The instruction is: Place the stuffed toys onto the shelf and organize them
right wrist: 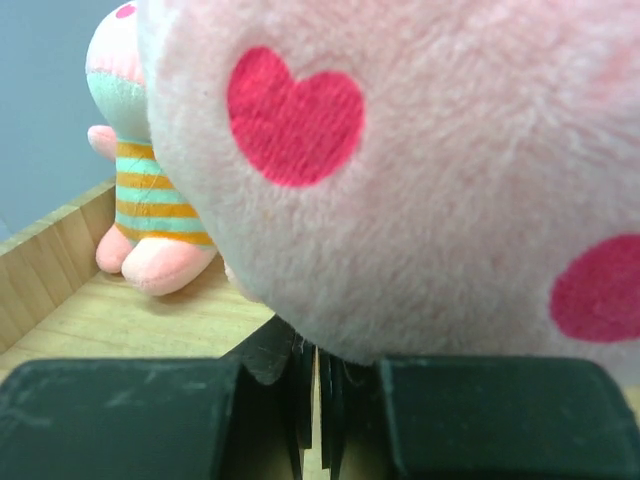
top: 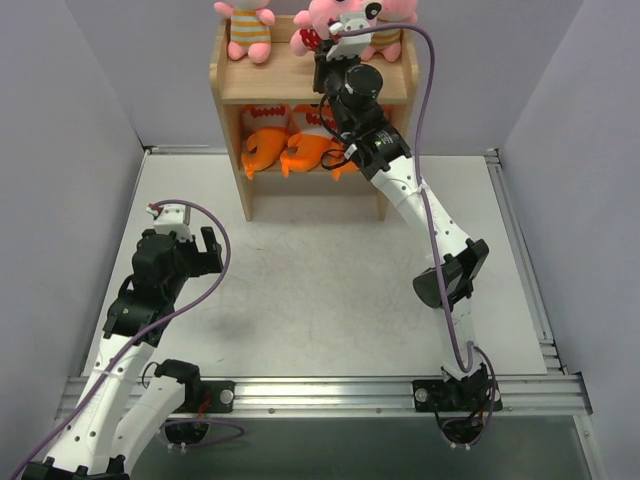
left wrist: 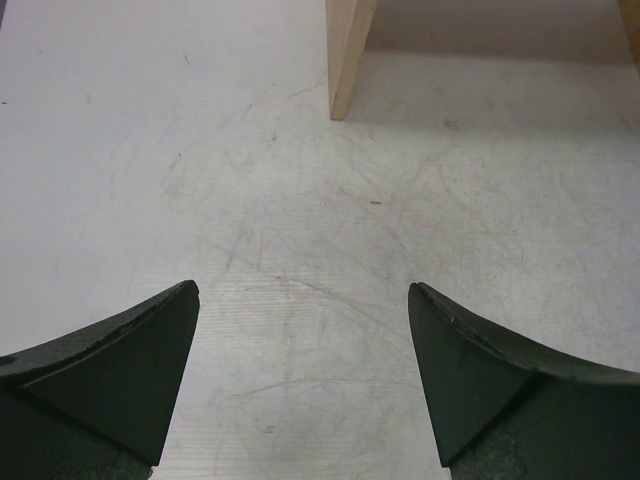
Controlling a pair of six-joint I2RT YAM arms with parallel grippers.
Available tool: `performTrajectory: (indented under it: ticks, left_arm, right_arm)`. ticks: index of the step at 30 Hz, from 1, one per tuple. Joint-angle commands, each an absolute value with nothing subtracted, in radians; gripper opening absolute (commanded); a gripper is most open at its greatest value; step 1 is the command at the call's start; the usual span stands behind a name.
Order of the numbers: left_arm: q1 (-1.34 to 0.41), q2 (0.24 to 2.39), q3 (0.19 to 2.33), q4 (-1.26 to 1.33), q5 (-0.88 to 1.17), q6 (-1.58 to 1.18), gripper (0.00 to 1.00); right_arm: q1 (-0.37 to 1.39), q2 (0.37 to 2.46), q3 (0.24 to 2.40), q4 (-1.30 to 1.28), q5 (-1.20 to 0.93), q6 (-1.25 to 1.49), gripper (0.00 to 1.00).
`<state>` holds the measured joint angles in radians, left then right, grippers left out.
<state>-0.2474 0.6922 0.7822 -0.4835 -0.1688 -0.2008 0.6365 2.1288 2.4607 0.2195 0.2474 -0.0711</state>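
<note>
Closed tight, the right claw [right wrist: 318, 385] presses against the red-spotted pink doll [right wrist: 420, 200] on the top tier of the shelf [top: 290, 78], apparently nudging it into line beside a striped doll [right wrist: 150, 190], while the left claw [left wrist: 303, 330] hangs open over the surface [left wrist: 150, 150]

Shelf [top: 280, 80]: light wood, tiered, upright at the tabletop's [top: 300, 290] far edge.
Left striped doll [top: 248, 30]: pink, orange-and-green bands, standing at the top tier's left end.
Polka-dot doll [top: 322, 18]: pink with red hearts and spots, top tier, middle.
Right striped doll [top: 388, 42]: top tier's right end, partly hidden.
Orange fish toys [top: 265, 148]: lower tier, side by side, white toothy mouths.
</note>
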Motion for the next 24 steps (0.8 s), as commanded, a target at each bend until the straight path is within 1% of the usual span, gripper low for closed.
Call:
performTrajectory:
  ticks: [1, 11, 12, 14, 16, 17, 18, 24]
  left_arm:
    - [-0.25, 0.689, 0.785, -0.471, -0.152, -0.19, 0.94]
    - [-0.25, 0.69, 0.784, -0.469, -0.146, -0.189, 0.94]
    - [-0.252, 0.69, 0.784, -0.472, -0.144, -0.189, 0.94]
    - [-0.252, 0.69, 0.784, -0.472, -0.143, -0.189, 0.94]
    - [-0.252, 0.692, 0.782, -0.472, -0.143, -0.189, 0.94]
    - [-0.25, 0.692, 0.784, -0.472, -0.141, -0.189, 0.94]
    - [-0.25, 0.693, 0.784, -0.471, -0.141, -0.189, 0.94]
    - [-0.252, 0.692, 0.788, -0.456, -0.123, -0.189, 0.94]
  right_arm:
    - [0.641, 2.063, 2.506, 0.17, 0.262, -0.049, 0.0]
    - [0.635, 2.086, 2.511, 0.083, 0.222, -0.08, 0.0]
    - [0.635, 2.089, 2.511, 0.081, 0.221, -0.081, 0.02]
    - [0.634, 2.089, 2.507, 0.081, 0.218, -0.083, 0.12]
    - [0.632, 2.091, 2.497, 0.084, 0.215, -0.083, 0.18]
    - [0.632, 2.085, 2.493, 0.093, 0.215, -0.081, 0.27]
    - [0.632, 2.08, 2.482, 0.101, 0.215, -0.081, 0.31]
    - [0.632, 2.04, 2.416, 0.14, 0.196, -0.077, 0.42]
